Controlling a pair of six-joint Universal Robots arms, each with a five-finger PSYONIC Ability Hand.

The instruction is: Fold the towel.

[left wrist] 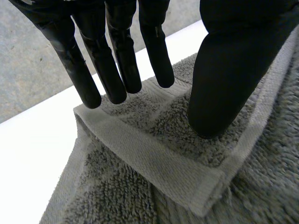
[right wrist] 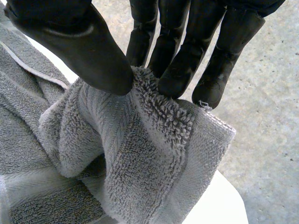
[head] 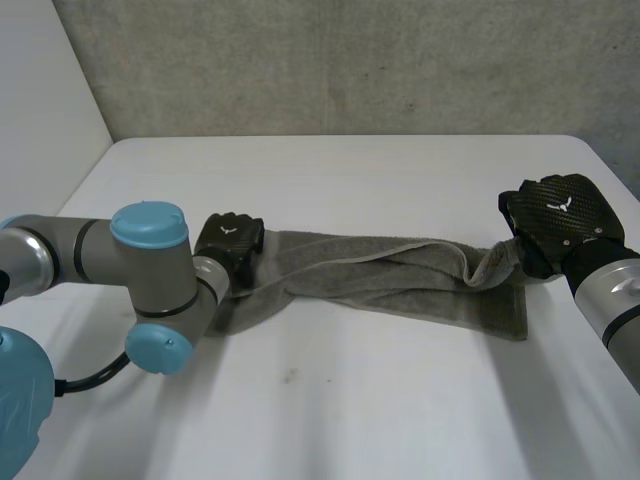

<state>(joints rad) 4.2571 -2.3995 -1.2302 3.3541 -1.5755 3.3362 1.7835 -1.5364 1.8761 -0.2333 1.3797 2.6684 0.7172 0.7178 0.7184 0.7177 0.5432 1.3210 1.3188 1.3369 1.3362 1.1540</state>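
Pinching the towel (head: 400,282), the right hand (head: 548,222) bears a white emblem (head: 566,203).

The grey terry-cloth towel (head: 400,280) is fuzzy looped pile with a flat-woven band at its hem. The white tabletop (head: 350,400) looks smooth and matt. The black right hand (head: 560,215) has a faintly glossy, woven-pattern back. The far grey wall (head: 350,60) is rough, like concrete.

In head view, the left arm (head: 150,262) hides one end of the towel (head: 400,285).
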